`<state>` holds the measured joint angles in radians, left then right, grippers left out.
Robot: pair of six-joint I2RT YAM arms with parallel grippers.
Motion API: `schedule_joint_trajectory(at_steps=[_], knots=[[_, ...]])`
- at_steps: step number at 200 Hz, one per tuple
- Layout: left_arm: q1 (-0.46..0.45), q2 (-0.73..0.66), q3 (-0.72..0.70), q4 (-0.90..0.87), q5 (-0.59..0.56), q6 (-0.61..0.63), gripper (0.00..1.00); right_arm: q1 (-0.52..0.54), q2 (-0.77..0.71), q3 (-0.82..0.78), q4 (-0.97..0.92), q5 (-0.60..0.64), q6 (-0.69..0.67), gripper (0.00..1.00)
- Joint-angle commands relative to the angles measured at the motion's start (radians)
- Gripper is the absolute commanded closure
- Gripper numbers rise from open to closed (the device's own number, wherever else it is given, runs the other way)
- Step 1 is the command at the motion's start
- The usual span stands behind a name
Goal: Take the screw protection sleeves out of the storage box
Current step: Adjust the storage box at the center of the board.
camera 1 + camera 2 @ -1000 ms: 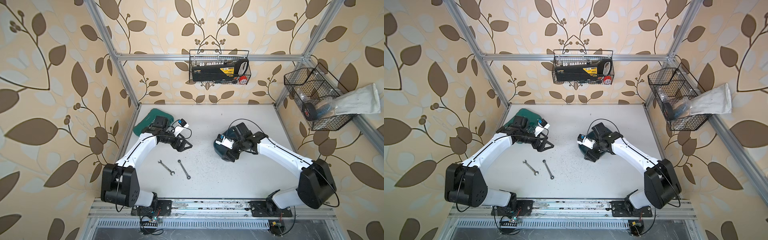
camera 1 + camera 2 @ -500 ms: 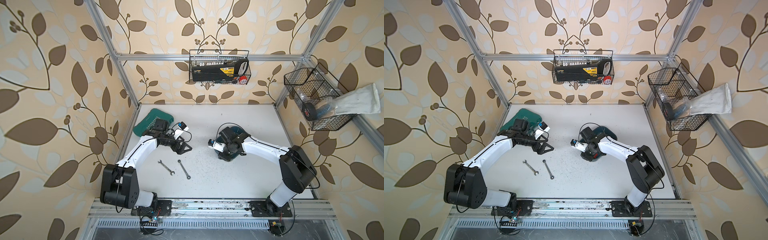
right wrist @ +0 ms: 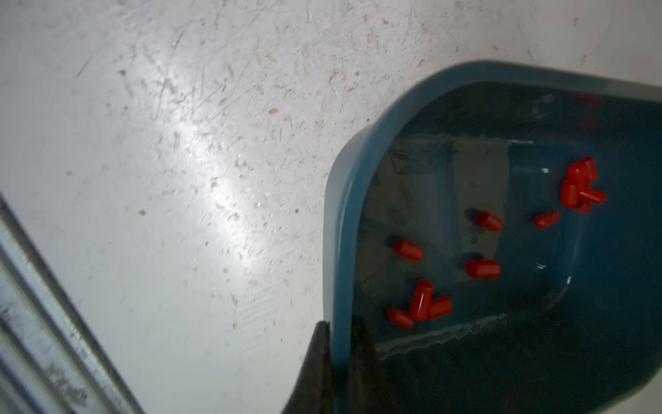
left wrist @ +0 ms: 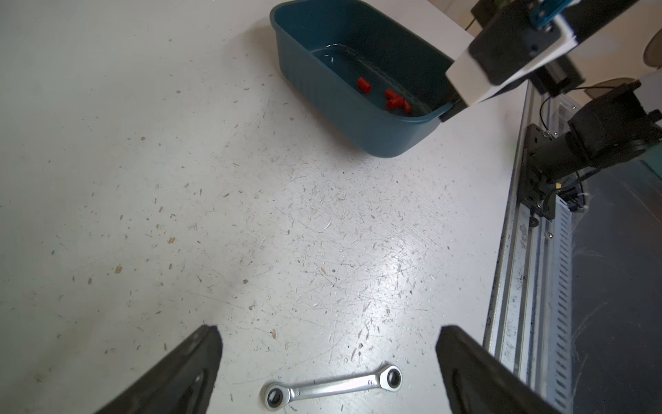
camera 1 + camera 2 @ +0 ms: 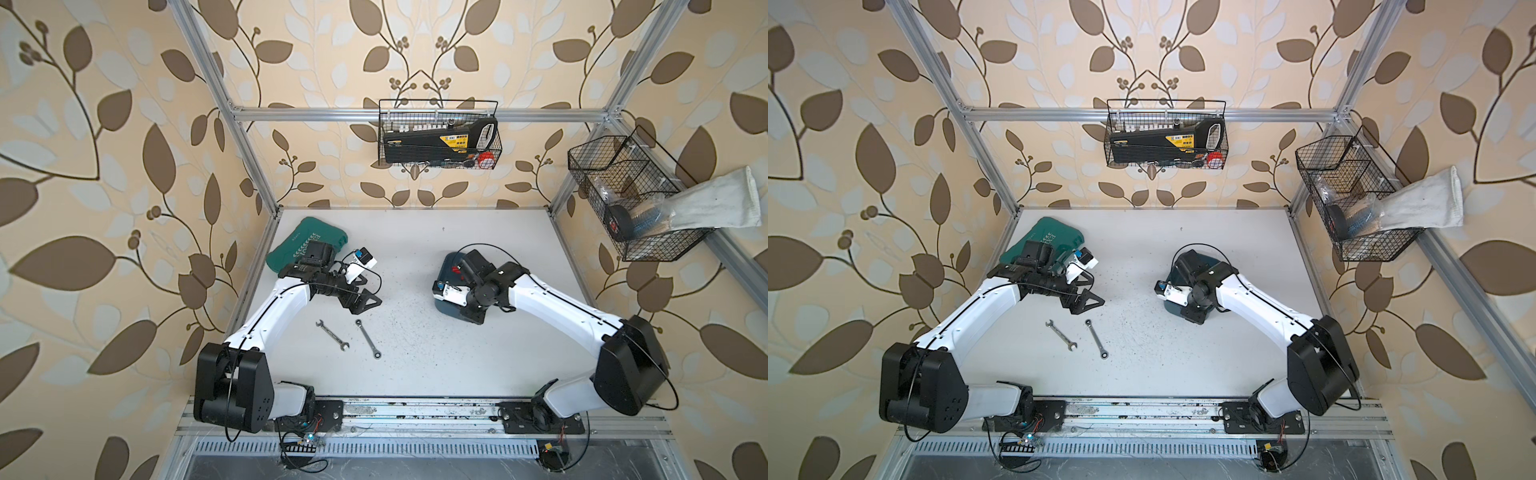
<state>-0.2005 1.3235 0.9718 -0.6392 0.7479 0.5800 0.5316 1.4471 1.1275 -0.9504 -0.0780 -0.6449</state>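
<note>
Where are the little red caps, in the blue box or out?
In. The red caps lie scattered on the floor of the blue box, inside its walls.

One storage box (image 3: 336, 222) holds seven distinct screw protection sleeves (image 3: 482, 268) plus a clump (image 3: 576, 182) too tight to count. The worktop (image 5: 415, 249) also carries two wrenches (image 5: 331, 332) and one green tool case (image 5: 307, 237); two wire baskets (image 5: 386, 120) hang above.

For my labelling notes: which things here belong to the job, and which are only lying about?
Job: screw protection sleeves, storage box, right gripper shut on its rim.
Lying about: open-ended wrench, ratchet wrench, green tool case, back basket, side basket.
</note>
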Motion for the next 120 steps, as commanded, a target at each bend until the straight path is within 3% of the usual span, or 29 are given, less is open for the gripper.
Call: schedule_joint_trajectory(at_steps=[1, 66, 120], knots=[[0.022, -0.043, -0.014, -0.057, 0.084, 0.092, 0.01, -0.057, -0.04, 0.076, -0.263, -0.159, -0.179, 1.0], [0.031, -0.049, -0.043, -0.085, 0.167, 0.171, 0.01, -0.103, -0.013, 0.106, -0.352, -0.196, -0.404, 1.0], [0.046, -0.051, -0.055, -0.081, 0.198, 0.175, 0.01, -0.111, -0.008, -0.062, -0.086, -0.072, -0.525, 0.99]])
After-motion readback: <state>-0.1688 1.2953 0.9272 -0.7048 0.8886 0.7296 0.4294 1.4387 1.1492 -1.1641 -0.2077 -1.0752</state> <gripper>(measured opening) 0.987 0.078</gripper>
